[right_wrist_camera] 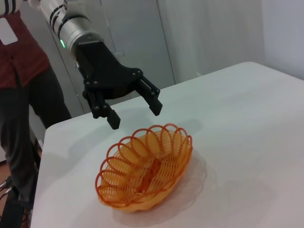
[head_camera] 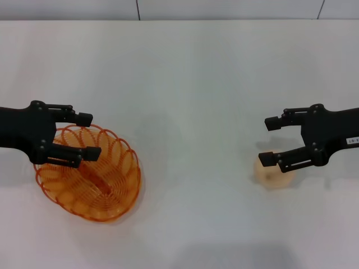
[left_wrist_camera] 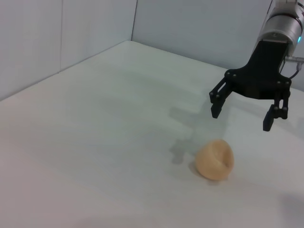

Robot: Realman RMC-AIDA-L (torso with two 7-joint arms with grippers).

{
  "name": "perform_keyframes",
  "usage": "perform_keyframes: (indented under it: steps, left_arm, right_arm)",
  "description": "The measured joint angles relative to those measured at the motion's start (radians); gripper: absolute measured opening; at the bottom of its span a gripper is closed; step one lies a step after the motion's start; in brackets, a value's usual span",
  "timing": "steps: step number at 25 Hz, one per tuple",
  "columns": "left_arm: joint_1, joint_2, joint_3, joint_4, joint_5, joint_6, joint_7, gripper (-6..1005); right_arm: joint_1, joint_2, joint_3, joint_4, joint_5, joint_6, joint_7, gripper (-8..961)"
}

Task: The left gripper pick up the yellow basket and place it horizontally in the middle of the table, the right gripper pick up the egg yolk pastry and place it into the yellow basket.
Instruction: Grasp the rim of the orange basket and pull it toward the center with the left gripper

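The yellow basket [head_camera: 106,185] [right_wrist_camera: 147,171] rests on the white table [head_camera: 196,84] at the front left, its long axis running diagonally. My left gripper [head_camera: 88,135] [right_wrist_camera: 135,116] hovers open above the basket's left rim, one finger over the rim and the other over the inside. The egg yolk pastry [head_camera: 274,172] [left_wrist_camera: 214,160] lies on the table at the right. Just above it, my right gripper [head_camera: 269,141] [left_wrist_camera: 241,120] hangs open, with nothing between its fingers.
A person in a red shirt [right_wrist_camera: 19,95] stands beyond the table edge on the basket's side. A grey wall [head_camera: 224,8] runs along the table's far edge.
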Motion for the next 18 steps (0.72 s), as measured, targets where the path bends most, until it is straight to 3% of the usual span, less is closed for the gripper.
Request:
perform_keyframes:
  steps: [18]
  left_arm:
    - [-0.006, -0.004, -0.002, 0.000, 0.007, 0.002, -0.001, 817]
  right_arm:
    - [0.008, 0.000, -0.006, 0.000, 0.002, -0.002, 0.003, 859]
